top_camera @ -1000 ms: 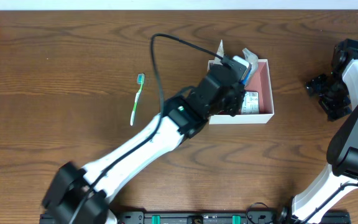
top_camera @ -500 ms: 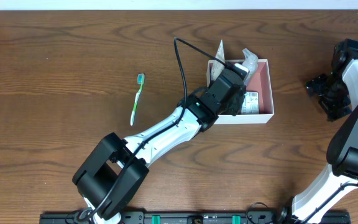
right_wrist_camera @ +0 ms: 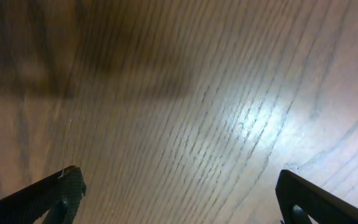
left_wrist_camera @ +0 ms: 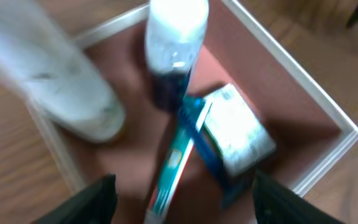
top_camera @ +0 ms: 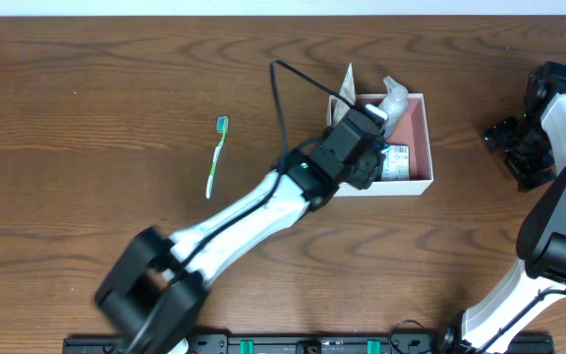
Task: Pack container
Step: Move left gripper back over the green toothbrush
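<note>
The container (top_camera: 426, 139), a shallow white box with a pink inside, sits right of the table's middle. My left gripper (top_camera: 369, 131) hovers over its left half, open. In the left wrist view the black fingers (left_wrist_camera: 98, 200) stand wide apart above the container (left_wrist_camera: 303, 87). A blue toothbrush lies loose on the pink floor between them, touched by neither. Beside it lie a green-and-white packet (left_wrist_camera: 238, 134), a white bottle with a dark blue part (left_wrist_camera: 173, 37) and a white pouch (left_wrist_camera: 64, 90). My right gripper (top_camera: 505, 146) is open over bare wood (right_wrist_camera: 182, 199).
A green toothbrush (top_camera: 215, 155) lies on the wooden table to the left of the container, apart from both arms. The left arm's black cable (top_camera: 293, 79) loops above the table near the container's left wall. The right arm stands at the table's right edge.
The left gripper's jaws have parted over the container and the blue toothbrush now lies free in it. The left arm's rear links have swung about. The right arm has not moved.
</note>
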Tool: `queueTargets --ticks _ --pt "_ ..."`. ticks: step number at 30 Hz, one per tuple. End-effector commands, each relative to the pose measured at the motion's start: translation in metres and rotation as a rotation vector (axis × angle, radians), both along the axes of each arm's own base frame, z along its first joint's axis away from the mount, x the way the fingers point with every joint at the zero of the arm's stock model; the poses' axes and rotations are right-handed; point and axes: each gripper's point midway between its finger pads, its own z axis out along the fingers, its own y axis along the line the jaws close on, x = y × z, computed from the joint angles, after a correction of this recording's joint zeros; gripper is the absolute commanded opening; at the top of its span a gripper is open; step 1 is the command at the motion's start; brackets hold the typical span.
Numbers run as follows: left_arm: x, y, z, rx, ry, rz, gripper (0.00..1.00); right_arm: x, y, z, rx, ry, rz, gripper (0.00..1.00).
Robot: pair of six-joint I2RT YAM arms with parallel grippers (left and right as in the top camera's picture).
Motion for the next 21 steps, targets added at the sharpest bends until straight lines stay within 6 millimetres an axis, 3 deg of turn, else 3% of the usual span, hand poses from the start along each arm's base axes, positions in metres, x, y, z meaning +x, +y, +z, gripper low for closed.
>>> queueTargets --ticks 1,4,6,12,17,21 --pt "0.006 0.044 0.057 0.067 -0.133 0.092 0.71 -0.001 -0.003 0.006 -0.016 -0.013 -0.019 0.99" --pt "0.005 0.101 0.069 0.196 -0.147 0.223 0.71 -0.001 -0.003 0.006 -0.016 -0.013 -0.019 0.99" --pt "0.004 0.140 0.071 0.263 -0.119 0.301 0.78 -0.001 -0.003 0.006 -0.015 -0.013 -0.019 0.99" --pt "0.020 0.232 0.048 0.344 0.025 0.523 0.88 -0.001 -0.003 0.006 -0.016 -0.013 -0.019 0.99" --pt "0.034 0.277 0.021 0.270 0.167 0.621 0.88 0.000 -0.003 0.006 -0.016 -0.014 -0.019 0.99" --pt "0.039 0.295 -0.009 0.200 0.297 0.642 0.88 0.000 -0.003 0.006 -0.016 -0.013 -0.018 0.99"
